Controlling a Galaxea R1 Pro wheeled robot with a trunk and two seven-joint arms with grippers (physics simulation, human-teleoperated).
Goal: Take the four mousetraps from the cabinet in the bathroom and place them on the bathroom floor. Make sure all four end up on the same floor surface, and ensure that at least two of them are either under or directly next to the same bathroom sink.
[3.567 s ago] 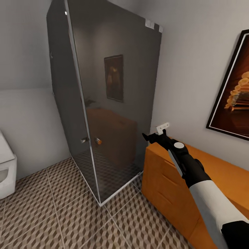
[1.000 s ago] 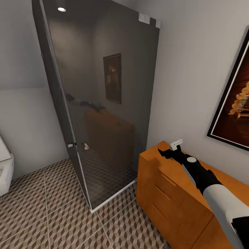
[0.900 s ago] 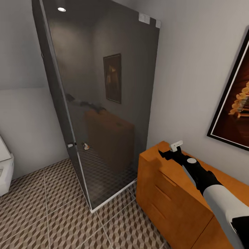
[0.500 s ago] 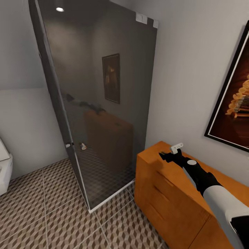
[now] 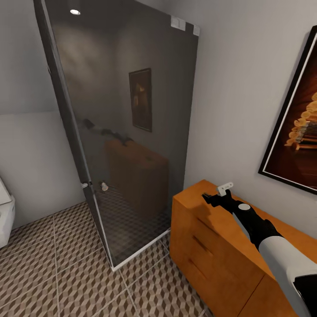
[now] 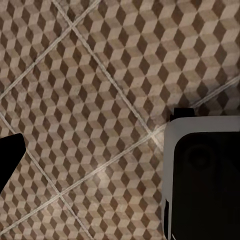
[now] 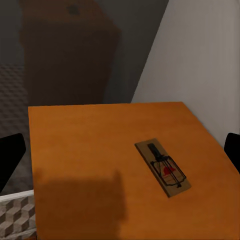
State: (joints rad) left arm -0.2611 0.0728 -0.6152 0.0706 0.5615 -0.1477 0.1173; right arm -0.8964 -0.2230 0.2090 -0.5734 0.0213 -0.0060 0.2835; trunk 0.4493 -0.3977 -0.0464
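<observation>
One mousetrap (image 7: 163,168), a small brown slab with dark wire and a red spot, lies flat on the top of the orange-brown cabinet (image 7: 90,150) near the wall. My right gripper (image 7: 121,150) hovers open above that top, short of the trap, with a finger at each edge of the wrist view. In the head view the right gripper (image 5: 211,198) reaches over the left end of the cabinet (image 5: 207,246). My left gripper (image 6: 120,155) hangs open over the cube-patterned floor (image 6: 100,90), one dark finger (image 6: 9,159) showing. Other traps are out of view.
A dark glass shower enclosure (image 5: 127,132) stands left of the cabinet, against the wall. A framed picture (image 5: 299,136) hangs above the cabinet. A white fixture (image 5: 4,215) sits at the far left edge. Patterned floor tiles (image 5: 48,273) spread in front. A white and black robot part (image 6: 205,180) is beside the left gripper.
The camera has moved closer and the whole view has shifted. My right gripper, earlier level with the cabinet's left corner, now reaches over its top. It stays open.
</observation>
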